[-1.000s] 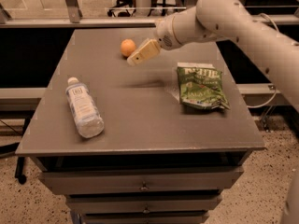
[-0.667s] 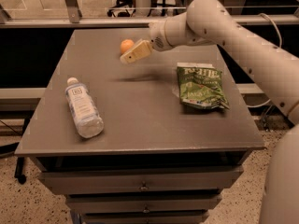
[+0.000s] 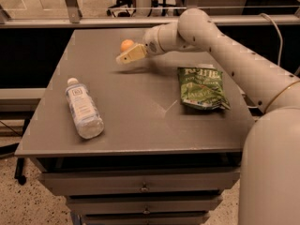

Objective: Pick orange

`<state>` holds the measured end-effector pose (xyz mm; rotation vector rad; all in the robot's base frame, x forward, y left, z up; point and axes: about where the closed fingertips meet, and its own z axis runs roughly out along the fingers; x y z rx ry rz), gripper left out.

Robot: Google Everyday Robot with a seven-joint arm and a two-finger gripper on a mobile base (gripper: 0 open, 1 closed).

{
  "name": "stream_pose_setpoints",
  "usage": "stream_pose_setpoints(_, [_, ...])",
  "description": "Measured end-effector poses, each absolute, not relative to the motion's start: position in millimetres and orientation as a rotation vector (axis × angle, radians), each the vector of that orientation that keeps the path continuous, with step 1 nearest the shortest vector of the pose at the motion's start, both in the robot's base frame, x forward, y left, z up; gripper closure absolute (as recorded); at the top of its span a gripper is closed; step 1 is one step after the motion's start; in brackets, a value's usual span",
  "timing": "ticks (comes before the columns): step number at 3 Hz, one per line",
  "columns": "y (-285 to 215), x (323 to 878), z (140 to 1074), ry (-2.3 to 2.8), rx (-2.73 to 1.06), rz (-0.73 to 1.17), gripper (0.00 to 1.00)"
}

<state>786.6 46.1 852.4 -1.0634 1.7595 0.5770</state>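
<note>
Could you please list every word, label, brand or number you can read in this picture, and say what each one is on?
Water bottle: white label with a dark mark, too blurred to read.
Green snack bag: pale lettering along its top edge, too blurred to read.
Tool, close by the orange at the far side of the table: no text visible.
Nothing here can be quoted.

The one camera sits high by the front of the table (image 3: 140,121), close, looking down across its whole top to the back edge. The gripper (image 3: 122,58) hangs over the table's back part.
</note>
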Motion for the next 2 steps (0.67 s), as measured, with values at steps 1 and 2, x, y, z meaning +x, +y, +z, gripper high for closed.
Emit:
stream_pose_setpoints(1, [48.0, 794.0, 841.4, 1.753, -1.033, 0.596, 0.17])
stream_pose_setpoints(2, [46.3, 798.4, 840.1, 1.729, -1.006, 0.605, 0.49])
